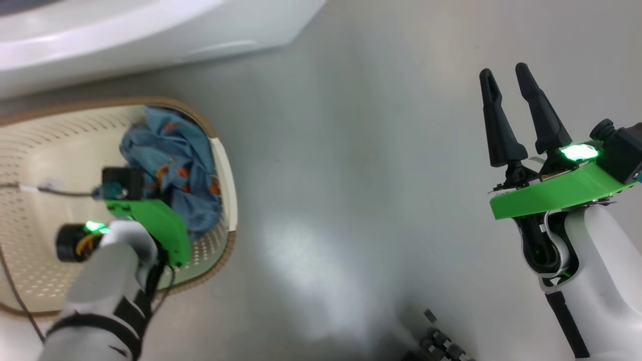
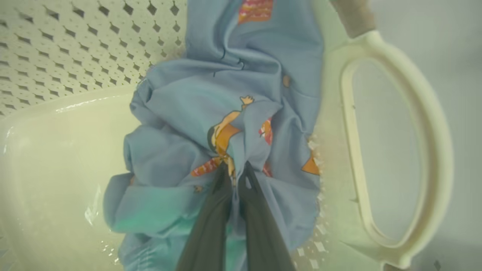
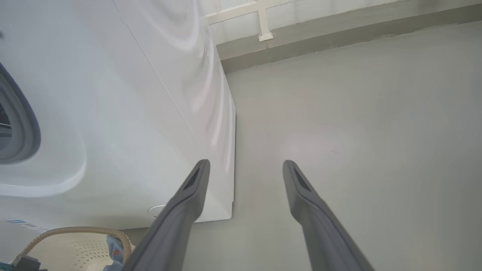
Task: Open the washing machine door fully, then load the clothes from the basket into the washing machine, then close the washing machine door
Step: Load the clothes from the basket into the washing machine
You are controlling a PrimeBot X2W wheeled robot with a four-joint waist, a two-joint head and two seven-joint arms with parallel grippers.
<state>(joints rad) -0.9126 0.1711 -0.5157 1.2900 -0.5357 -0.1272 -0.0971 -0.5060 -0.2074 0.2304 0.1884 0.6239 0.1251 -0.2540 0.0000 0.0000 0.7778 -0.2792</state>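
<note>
Left wrist view: light blue clothes printed with small orange and brown cartoon figures lie bunched in a heap inside the basket. They are pressed against its perforated cream wall, close to one looped side handle. The left gripper has its two dark fingers drawn together on a raised fold of the fabric, which is pinched between the tips.

Head view: the basket, cream with a brown rim, sits at the left on a grey floor. The blue heap fills its far right corner. The left arm reaches down into the basket, and its green wrist mount covers the fingers. The white body of the washing machine runs across the upper left, just beyond the basket. The right gripper hangs at the right over bare floor, well apart from the basket, with its fingers spread and nothing between them.

Right wrist view: the machine's white front takes up the left side. A curve of grey rubber gasket shows at the left edge, and a blue label and a round white cap sit low on the front panel. The basket's rim and a scrap of blue cloth show at the lower left.
</note>
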